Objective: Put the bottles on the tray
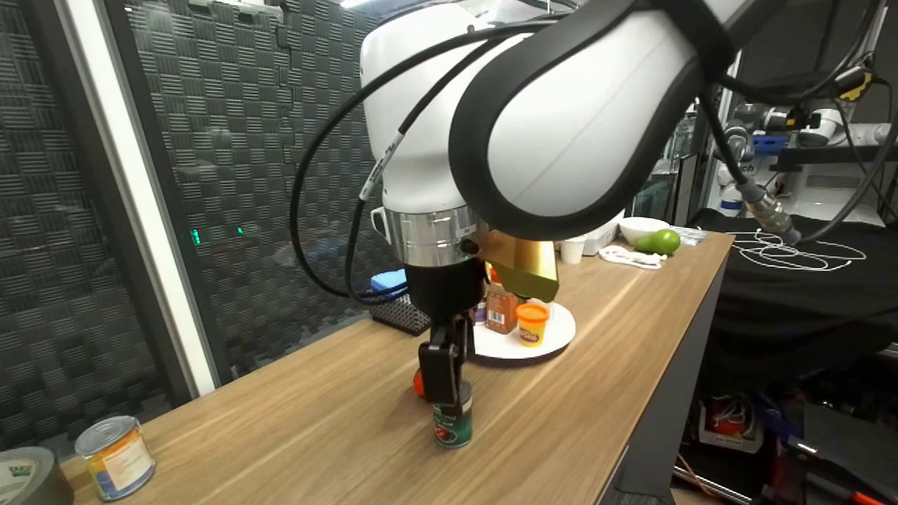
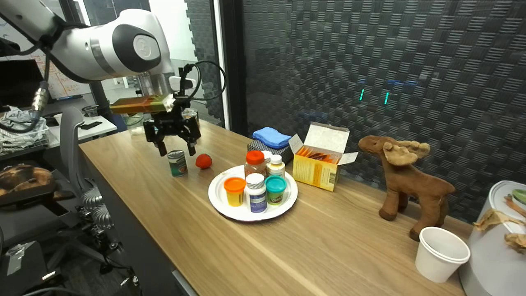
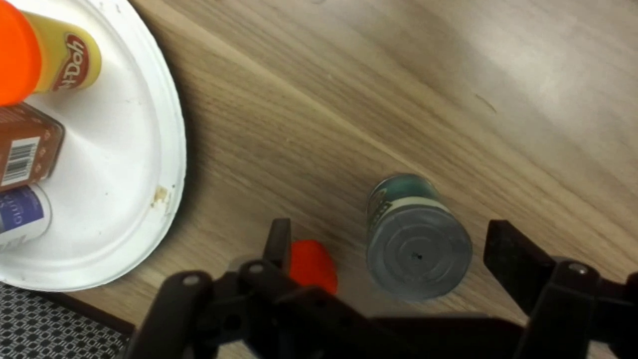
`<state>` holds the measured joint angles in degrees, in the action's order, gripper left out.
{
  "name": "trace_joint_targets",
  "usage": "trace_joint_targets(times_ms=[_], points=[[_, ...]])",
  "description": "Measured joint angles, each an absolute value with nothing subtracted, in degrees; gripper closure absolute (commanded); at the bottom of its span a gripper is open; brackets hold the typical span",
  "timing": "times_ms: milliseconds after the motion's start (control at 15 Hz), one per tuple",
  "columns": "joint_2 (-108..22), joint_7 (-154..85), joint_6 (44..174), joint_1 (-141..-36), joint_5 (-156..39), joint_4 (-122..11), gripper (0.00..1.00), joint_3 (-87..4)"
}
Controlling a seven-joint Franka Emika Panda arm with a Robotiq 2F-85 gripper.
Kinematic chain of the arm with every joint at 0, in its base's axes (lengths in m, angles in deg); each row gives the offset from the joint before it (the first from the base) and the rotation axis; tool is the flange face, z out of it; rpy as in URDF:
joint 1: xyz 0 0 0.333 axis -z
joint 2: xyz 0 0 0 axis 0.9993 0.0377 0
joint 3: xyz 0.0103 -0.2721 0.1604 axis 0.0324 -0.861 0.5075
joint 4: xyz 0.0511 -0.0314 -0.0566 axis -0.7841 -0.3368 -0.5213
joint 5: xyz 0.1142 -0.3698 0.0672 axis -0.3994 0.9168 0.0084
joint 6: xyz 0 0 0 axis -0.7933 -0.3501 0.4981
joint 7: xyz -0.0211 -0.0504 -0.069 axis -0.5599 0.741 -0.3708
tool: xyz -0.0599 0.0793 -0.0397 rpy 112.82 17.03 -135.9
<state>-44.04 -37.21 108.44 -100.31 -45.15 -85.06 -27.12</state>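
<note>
The worktop carried a white tray of bottles between its long edges. Spread jaws flanked a green can.

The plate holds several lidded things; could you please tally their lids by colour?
Red lid: 1
Orange lid: 1
Teal lid: 1
White lids: 3, one partly hidden
Total: 6

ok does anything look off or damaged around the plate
Yes: in the wrist view, a small brownish mark on the rim of the white plate stands out against mostly clean white. Stain or damage, I can't tell.
</note>
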Motion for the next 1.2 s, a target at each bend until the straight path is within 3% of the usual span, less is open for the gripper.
trace_joint_targets(times_ms=[67, 200, 533, 800, 1200], points=[[-43.6, -37.7, 108.4, -100.3, -45.4, -84.7, 0.28, -27.1], [-42.9, -38.4, 108.4, -100.3, -46.0, -84.1, 0.37, -27.1], [-42.7, -37.9, 108.4, -100.5, -46.1, -84.0, 0.77, -27.1], [-44.0, -35.6, 108.4, -100.9, -46.1, -84.3, 0.83, -27.1], [-49.5, -26.8, 105.7, -101.1, -45.9, -86.2, 0.83, -27.5]])
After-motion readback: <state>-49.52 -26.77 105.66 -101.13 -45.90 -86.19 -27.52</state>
